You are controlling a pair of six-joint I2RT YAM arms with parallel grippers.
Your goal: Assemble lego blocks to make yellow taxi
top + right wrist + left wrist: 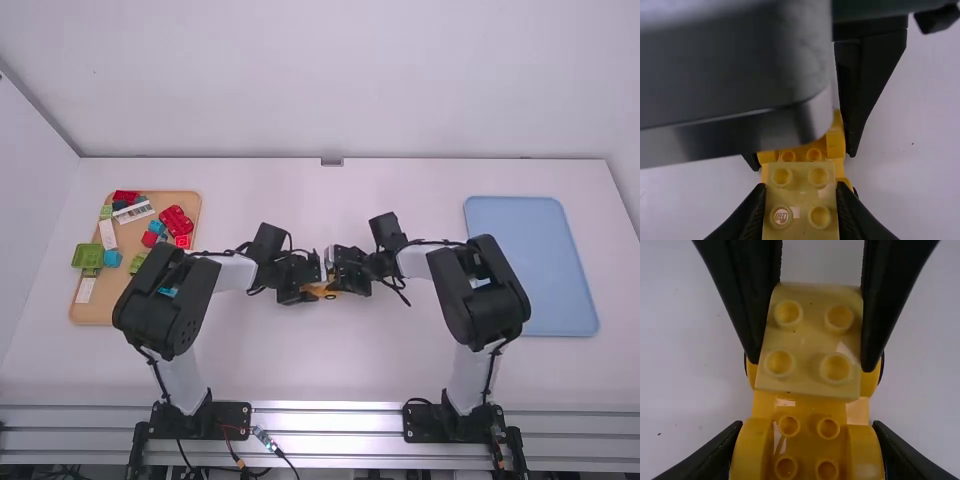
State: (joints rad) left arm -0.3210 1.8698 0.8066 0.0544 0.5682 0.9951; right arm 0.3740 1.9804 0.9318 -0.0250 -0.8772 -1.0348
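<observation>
1. Gripping the orange-yellow plastic car base point(805, 445), the left gripper point(306, 293) is clenched on its two sides; studs show on top of the base, and the edge of a dark round wheel point(881, 369) peeks out.

2. The right gripper point(340, 284) has closed its fingers point(852, 212) on a pale yellow, square plastic block with four studs point(812, 342); the block sits over one end of the base, and whether the two touch, I cannot tell.

3. Both grippers meet mid-table in the high view, the left at nine o'clock, the right at three; twelve points away from that camera, across the white table point(260, 365).

4. Toward nine o'clock from them lies a light-brown rectangular tray point(105, 310); it holds a red studded plastic block point(174, 220) at about one o'clock, a white printed strip point(133, 211) at twelve, and a green plastic piece point(88, 256) at nine; other coloured pieces lie among these.

5. Toward three o'clock lies a flat, pale blue rectangular tray point(530, 265).
</observation>
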